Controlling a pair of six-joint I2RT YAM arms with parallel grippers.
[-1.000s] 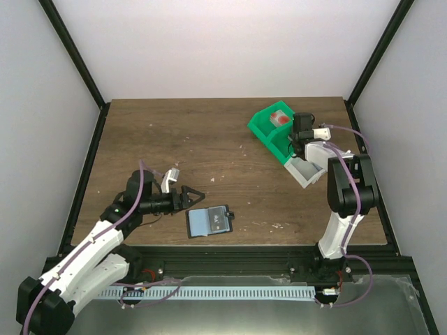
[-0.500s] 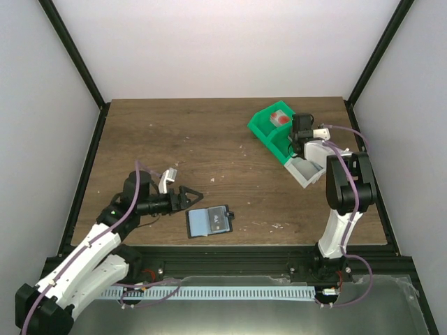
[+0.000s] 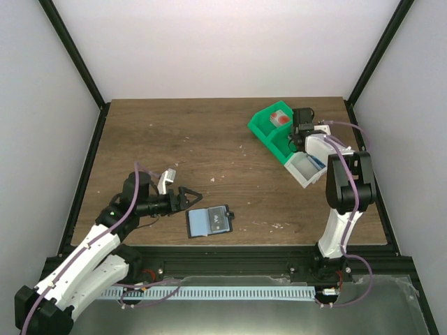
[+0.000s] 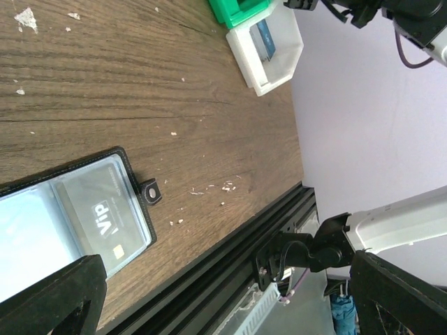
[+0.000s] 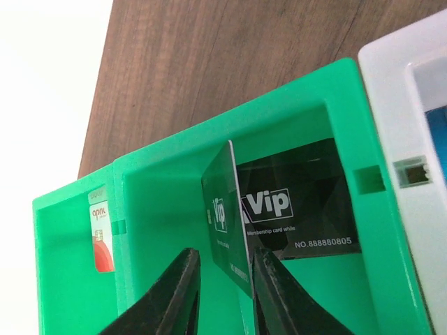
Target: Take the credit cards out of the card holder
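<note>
Right gripper (image 5: 223,255): jaws slightly parted, credit card (image 5: 227,216) loose between them, inside green bin (image 5: 157,192); another card (image 5: 300,209) flat beyond. Left gripper (image 4: 225,262) spread wide, empty; card holder (image 4: 35,192) beside it, VIP card (image 4: 105,218) inside. Unfinished.

The card holder (image 3: 208,222) lies by the surface's (image 3: 209,139) near edge; the compartment bin (image 3: 262,132) sits toward the far right corner, a VIP card (image 5: 300,202) in it.
</note>
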